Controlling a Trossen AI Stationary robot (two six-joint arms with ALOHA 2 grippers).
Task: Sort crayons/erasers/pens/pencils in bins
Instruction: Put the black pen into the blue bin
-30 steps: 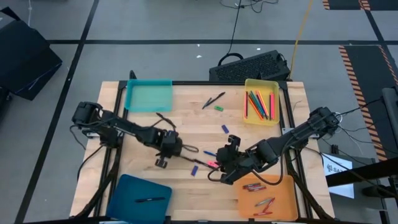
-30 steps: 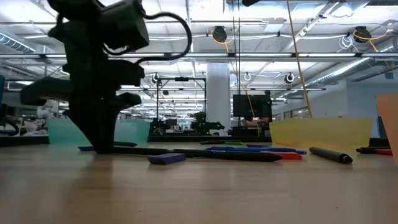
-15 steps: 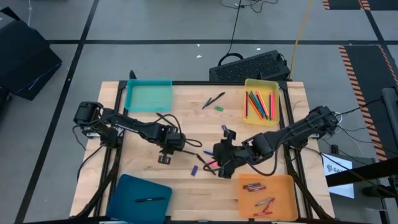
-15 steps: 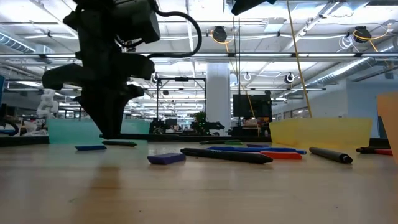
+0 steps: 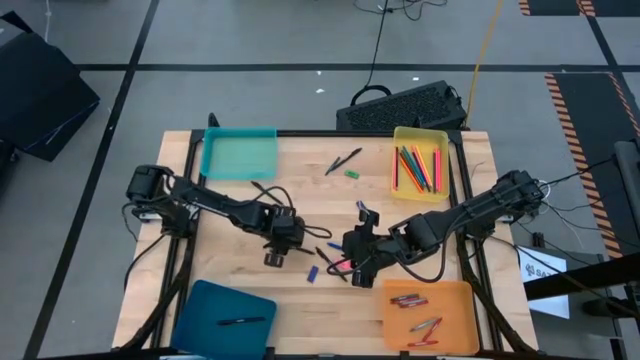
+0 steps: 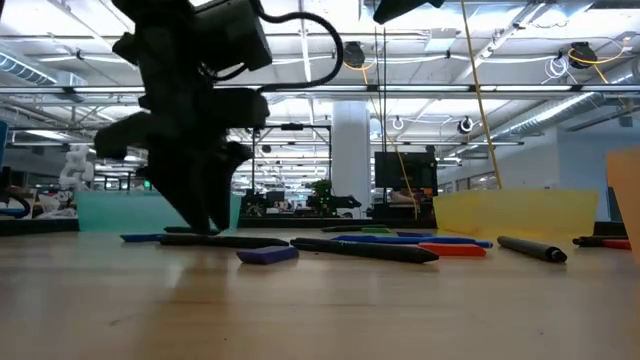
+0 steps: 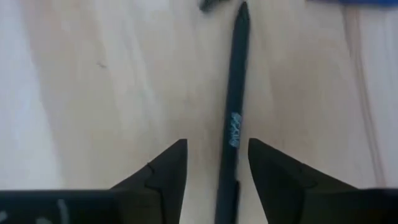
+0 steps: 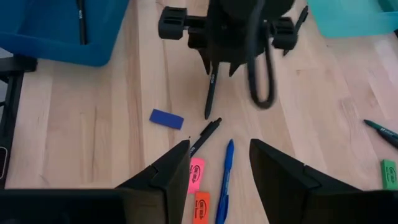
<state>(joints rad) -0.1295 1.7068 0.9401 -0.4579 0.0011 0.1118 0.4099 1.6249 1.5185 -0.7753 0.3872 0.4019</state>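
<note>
The left tool (image 7: pixel 213 167) is held open astride a black pen (image 7: pixel 232 130) on the table (image 7: pixel 93 93). The pen looks light, stiff, slick — best pinched mid-barrel. The right tool (image 8: pixel 219 167) is open too.

No text you can actually read. The black pen (image 7: pixel 231 134) between the left gripper's (image 7: pixel 213 171) spread fingers carries a small pale print on its barrel, too blurred to make out. A white box (image 5: pixel 540 264) off the table's right edge bears dark lettering, only partly in view and illegible.
</note>
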